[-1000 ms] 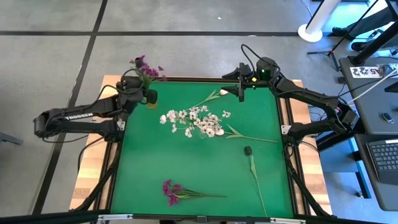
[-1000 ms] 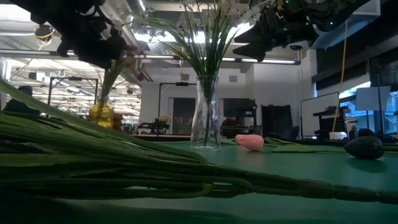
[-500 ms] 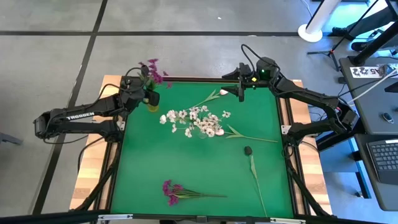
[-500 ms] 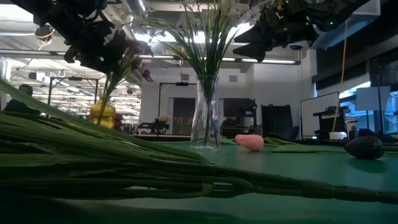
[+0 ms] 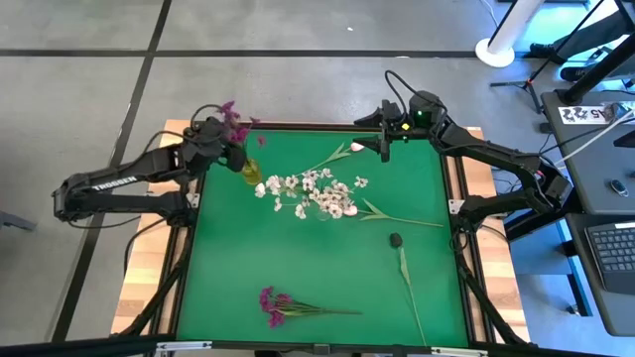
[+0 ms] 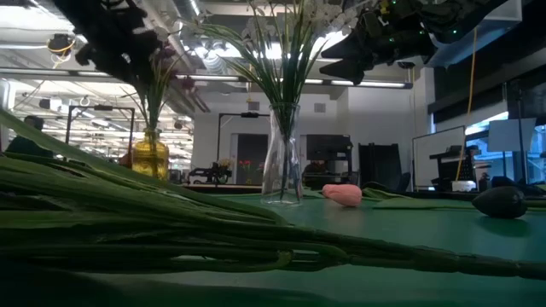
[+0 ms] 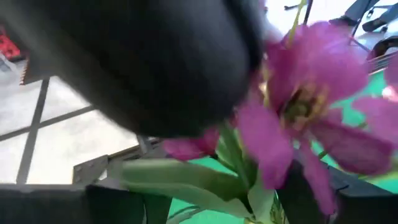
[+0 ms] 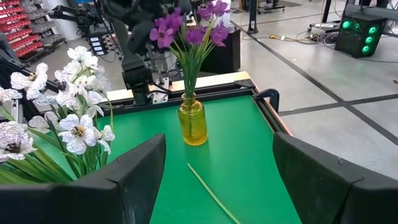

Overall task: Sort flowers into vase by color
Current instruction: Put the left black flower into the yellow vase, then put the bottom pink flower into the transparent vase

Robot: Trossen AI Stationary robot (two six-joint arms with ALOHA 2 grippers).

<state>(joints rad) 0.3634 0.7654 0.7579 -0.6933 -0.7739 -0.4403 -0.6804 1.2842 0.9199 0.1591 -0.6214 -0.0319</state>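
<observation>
The left gripper (image 5: 220,132) is hanging over the magenta-purple flowers (image 8: 186,30) standing in the small amber glass vase (image 8: 192,121) at the green desk's (image 5: 298,268) far-left corner; whether its jaws are gripping is unclear. The right gripper's (image 5: 383,145) jaws are standing open.

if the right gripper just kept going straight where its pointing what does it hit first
Most likely the yellow vase holding the purple flowers: in the right wrist view it stands almost dead ahead between the open fingers of the right gripper. A thin green stem lies on the mat nearer, but probably below that line.
</observation>
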